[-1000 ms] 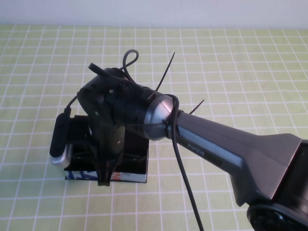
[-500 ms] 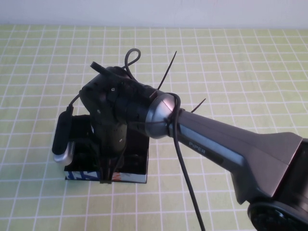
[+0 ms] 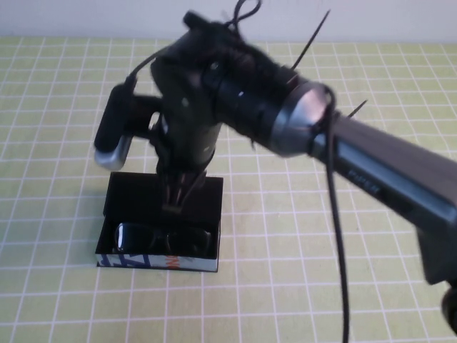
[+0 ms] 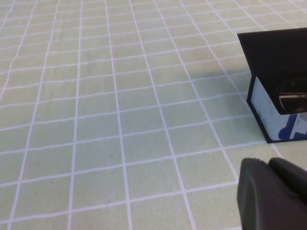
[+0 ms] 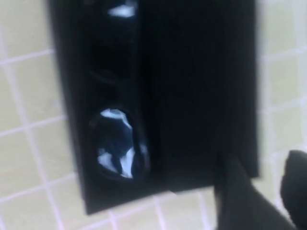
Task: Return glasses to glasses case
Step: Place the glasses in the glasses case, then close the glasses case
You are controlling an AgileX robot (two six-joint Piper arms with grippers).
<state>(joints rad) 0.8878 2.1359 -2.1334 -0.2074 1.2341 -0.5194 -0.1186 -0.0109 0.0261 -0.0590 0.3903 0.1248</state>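
The glasses case (image 3: 136,193) lies open on the checked green cloth, its printed front edge toward the robot. The black glasses (image 3: 164,239) rest inside it along that front edge. My right gripper (image 3: 173,202) hangs above the back half of the case, fingers pointing down, open and empty. In the right wrist view the glasses (image 5: 117,143) sit in the case (image 5: 201,86), and my right gripper (image 5: 263,165) shows cloth between its fingers. My left gripper (image 4: 268,162) is low over the cloth to the left of the case (image 4: 273,52), shut and holding nothing.
The green cloth with its white grid (image 3: 343,236) covers the table around the case. The right arm's cable (image 3: 335,236) hangs down beside the forearm. A pale wall runs along the far edge.
My right gripper has opened and lifted up and away from the case. The glasses, hidden under it before, now lie uncovered in the case.
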